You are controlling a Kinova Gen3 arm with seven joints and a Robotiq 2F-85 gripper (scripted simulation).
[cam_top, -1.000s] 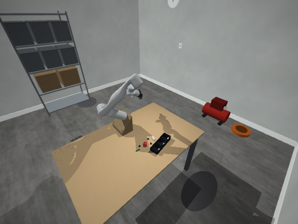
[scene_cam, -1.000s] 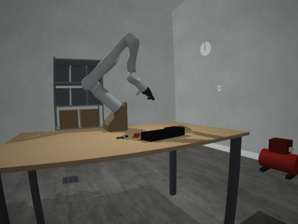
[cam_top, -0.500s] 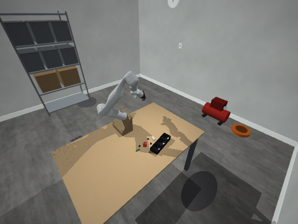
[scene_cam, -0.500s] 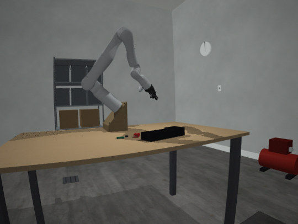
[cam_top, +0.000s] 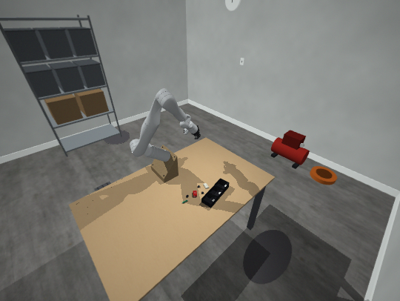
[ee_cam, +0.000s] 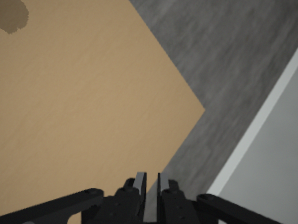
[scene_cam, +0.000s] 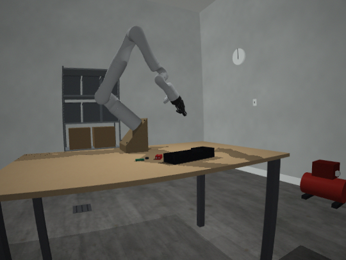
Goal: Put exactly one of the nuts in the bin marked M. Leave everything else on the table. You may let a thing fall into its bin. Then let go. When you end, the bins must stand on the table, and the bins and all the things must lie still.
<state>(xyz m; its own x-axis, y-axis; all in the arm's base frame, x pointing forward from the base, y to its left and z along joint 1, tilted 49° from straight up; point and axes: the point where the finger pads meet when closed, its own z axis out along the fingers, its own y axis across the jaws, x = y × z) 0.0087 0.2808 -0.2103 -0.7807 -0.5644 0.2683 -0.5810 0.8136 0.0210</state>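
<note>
Grey walls and a dark grey floor are all around a big tan worktop (cam_top: 148,237) on dark legs. On the worktop sits a long black row of bins (cam_top: 215,192), and we will tell where everything else is from that row. The letters on the bins are too small to read, so which one is marked M cannot be told. Just beside the row, on its side nearer the arm's base, lie a few tiny things: a red piece (cam_top: 195,193), a green piece (cam_top: 184,202), a white piece (cam_top: 206,185) and some small dark bits (cam_top: 202,193) that may be the nuts, though they are too small to be sure. None of them is inside the bins as far as can be seen. Farther off on that same side stands the brown wedge block (cam_top: 165,168) that carries the white arm (cam_top: 151,122). The end effector (scene_cam: 182,111) hangs high in the air, well apart from the row of bins and above the far corner of the worktop. Its two fingers are nearly together with just a thin gap, and nothing is held between them. Beyond the row of bins, on the floor by the wall, sits a red air tank (cam_top: 290,148) with an orange ring (cam_top: 315,176) near it. A metal shelf rack (cam_top: 104,78) stands at the wall behind the arm.
</note>
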